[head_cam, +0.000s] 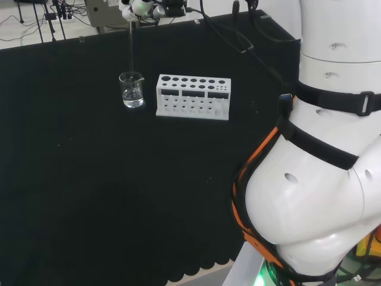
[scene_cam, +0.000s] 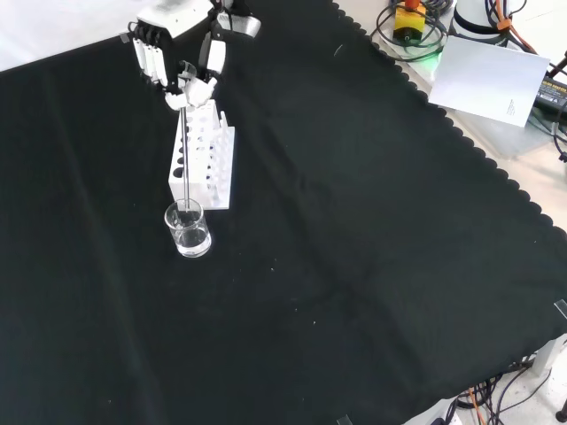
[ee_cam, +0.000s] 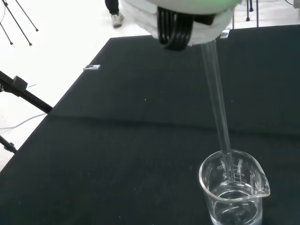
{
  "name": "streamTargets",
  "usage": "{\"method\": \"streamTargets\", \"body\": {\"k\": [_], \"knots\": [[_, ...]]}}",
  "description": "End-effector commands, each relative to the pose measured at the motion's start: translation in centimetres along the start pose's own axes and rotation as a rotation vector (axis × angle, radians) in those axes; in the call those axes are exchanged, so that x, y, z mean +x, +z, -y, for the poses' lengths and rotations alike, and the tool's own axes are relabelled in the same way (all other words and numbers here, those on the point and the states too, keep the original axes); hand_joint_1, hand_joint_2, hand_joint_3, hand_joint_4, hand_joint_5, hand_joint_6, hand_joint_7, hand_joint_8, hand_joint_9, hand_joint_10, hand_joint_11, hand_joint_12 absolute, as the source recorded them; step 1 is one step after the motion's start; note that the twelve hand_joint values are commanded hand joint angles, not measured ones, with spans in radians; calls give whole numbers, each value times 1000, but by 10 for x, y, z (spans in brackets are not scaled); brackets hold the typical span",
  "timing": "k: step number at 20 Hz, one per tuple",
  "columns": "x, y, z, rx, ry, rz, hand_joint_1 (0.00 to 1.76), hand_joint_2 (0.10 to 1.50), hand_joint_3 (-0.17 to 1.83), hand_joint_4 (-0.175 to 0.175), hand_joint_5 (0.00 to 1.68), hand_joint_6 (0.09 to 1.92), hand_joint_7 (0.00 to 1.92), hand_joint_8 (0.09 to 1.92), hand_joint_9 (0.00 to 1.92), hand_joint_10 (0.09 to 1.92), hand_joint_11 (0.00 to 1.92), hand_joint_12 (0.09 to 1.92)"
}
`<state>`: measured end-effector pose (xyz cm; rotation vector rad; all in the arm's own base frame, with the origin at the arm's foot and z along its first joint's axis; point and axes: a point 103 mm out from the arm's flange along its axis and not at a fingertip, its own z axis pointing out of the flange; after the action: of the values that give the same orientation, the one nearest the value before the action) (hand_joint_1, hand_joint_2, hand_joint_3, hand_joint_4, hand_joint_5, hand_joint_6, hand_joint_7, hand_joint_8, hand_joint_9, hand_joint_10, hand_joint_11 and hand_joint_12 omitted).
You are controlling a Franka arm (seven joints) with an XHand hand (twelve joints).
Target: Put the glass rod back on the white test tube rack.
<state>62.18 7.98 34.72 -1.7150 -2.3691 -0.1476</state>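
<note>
In the head view, the glass rod (head_cam: 130, 44) is being held upright near the far edge of the worktop (head_cam: 89, 179), pinched at its top end by the curled fingers of the robot hand (head_cam: 140, 7). Its lower end is being kept inside a small clear beaker (head_cam: 131, 89), in which a little clear liquid is being held. The white test tube rack (head_cam: 193, 96) is being shown just to the right of the beaker, a narrow gap being left between them; its round holes are being shown unfilled.

In the front view, the robot hand (scene_cam: 190, 84) is being seen above the far end of the white test tube rack (scene_cam: 205, 155), and the glass rod (scene_cam: 182, 155) is being hung from it down into the beaker (scene_cam: 188, 229), which is standing just in front of the rack's near end.

In the wrist view, faint graduation marks are being shown on the wall of the beaker (ee_cam: 233, 190), too small to be read. The glass rod (ee_cam: 218, 108) is being seen slanting down past the rim, its tip being held above the shallow liquid.
</note>
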Motion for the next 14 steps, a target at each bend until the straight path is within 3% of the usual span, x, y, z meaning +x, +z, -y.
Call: {"method": "streamTargets", "body": {"k": [1,14], "knots": [[-10,-24,8,-42,19,-10,1314,796,434,-175,1351,92,1230,972,1849,523,1351,1013],[-69,-49,43,-90,117,7,1314,797,433,-175,1352,90,1230,971,1850,524,1351,1014]]}}
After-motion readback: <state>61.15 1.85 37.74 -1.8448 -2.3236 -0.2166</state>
